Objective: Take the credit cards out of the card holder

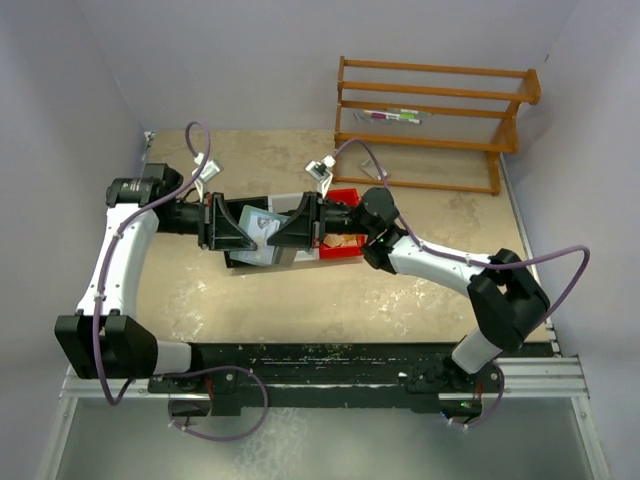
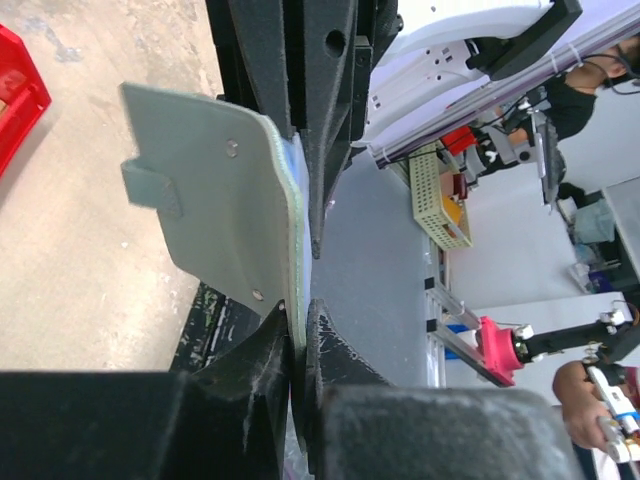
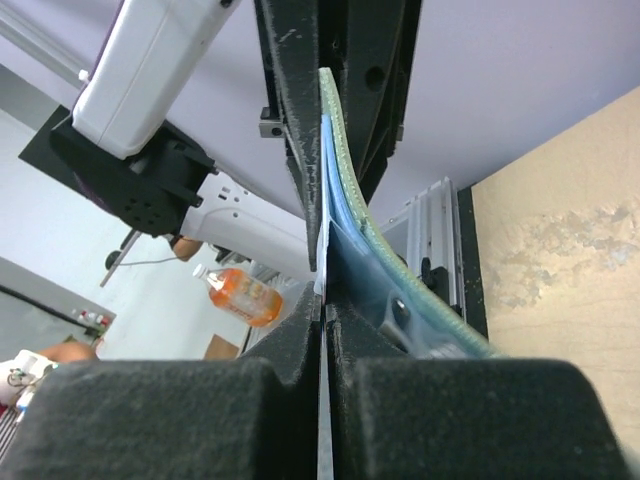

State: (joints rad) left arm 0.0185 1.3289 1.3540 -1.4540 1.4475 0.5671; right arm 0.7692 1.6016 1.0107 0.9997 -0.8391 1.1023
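beige desk [image 1: 300,300], wooden rack [image 1: 430,110] at back; red bin [image 1: 348,195] holds something orange. left fingers [image 2: 250,350] clench the card holder [image 2: 210,200], right fingers [image 3: 290,330] pinch its credit cards [image 3: 335,200].

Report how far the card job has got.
Done: the left gripper clamps the holder, held above the table. In hand: the right gripper pinches the blue cards, which sit inside the holder. Left: pulling them out.

left tool [image 1: 250,233], right tool [image 1: 276,238] tip to tip, card holder [image 2: 210,200] and credit cards [image 3: 328,180] wedged between; red bin [image 1: 345,194] under right tool; counter [image 1: 260,305] free on their base side.
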